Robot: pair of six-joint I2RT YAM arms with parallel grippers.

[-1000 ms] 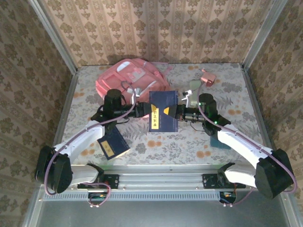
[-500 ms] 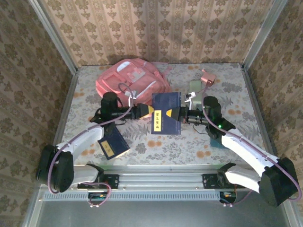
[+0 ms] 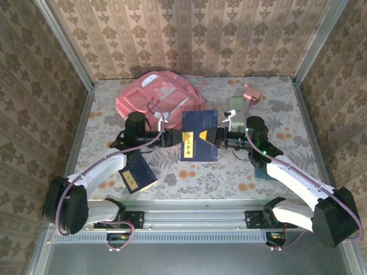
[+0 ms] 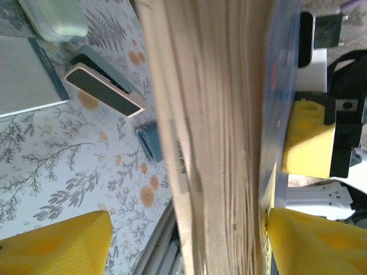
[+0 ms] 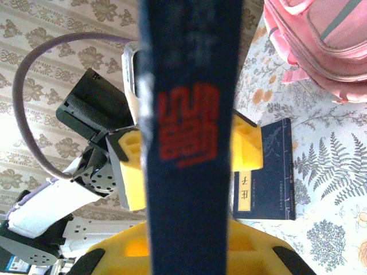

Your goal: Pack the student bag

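The student bag [image 3: 157,94] lies at the back left of the table, pink with pale trim, and its corner shows again as the bag [image 5: 321,40]. A dark blue book [image 3: 199,136] hangs between both arms above the table's middle. My right gripper [image 3: 216,136] is shut on the book's right edge; its blue spine [image 5: 189,126] with red characters runs up from the right gripper [image 5: 189,252]. My left gripper [image 3: 175,137] stands open at the book's left edge. In the left wrist view the page edges [image 4: 223,143] sit between the left gripper's [image 4: 189,229] spread yellow fingers [image 4: 51,240].
A second blue book [image 3: 136,173] lies at the front left under the left arm. A small pink box [image 3: 252,93] and a pale green box [image 3: 236,104] sit at the back right. A teal item [image 3: 265,170] lies by the right arm. Patterned walls close three sides.
My left gripper's jaws have spread apart off the blue book. The right gripper stays clamped on the book, which has barely shifted.
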